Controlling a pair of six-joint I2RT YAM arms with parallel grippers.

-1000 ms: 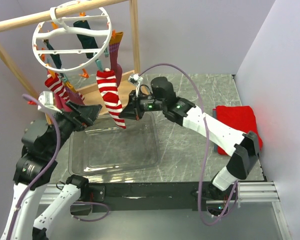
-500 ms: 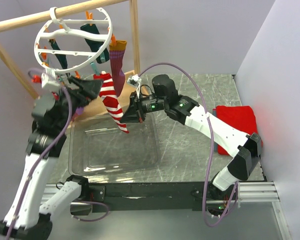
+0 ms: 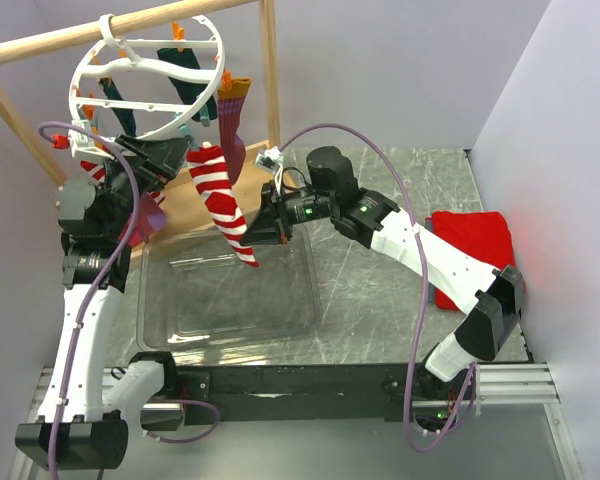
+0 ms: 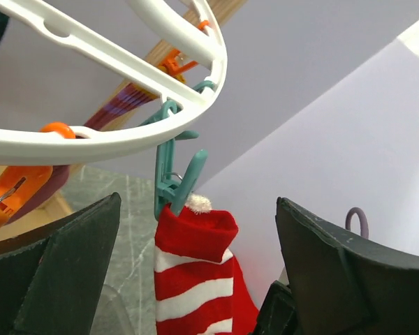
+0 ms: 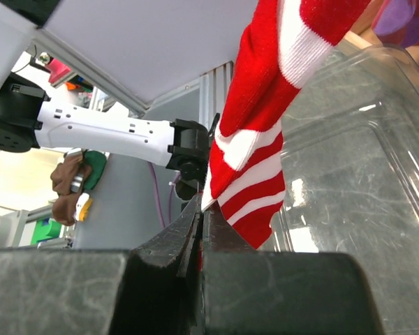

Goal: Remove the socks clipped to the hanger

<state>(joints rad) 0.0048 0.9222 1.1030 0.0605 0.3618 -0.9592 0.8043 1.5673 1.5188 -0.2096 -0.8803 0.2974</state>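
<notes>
1 sock [image 4: 195, 279] red w/ white stripes — hanger [image 4: 112, 139] white, clip [image 4: 174, 185] teal.

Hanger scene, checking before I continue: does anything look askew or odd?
The red-and-white striped sock hangs slanted rather than straight down: its cuff sits in a teal clip on the white round plastic hanger, while the shut right gripper pinches it near the toe.

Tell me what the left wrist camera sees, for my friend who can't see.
A red-and-white striped sock hangs by its top end from a teal plastic clip under the white round plastic hanger. The left gripper stands open, one black finger on each side of the sock. An orange clip hangs at the left.
</notes>
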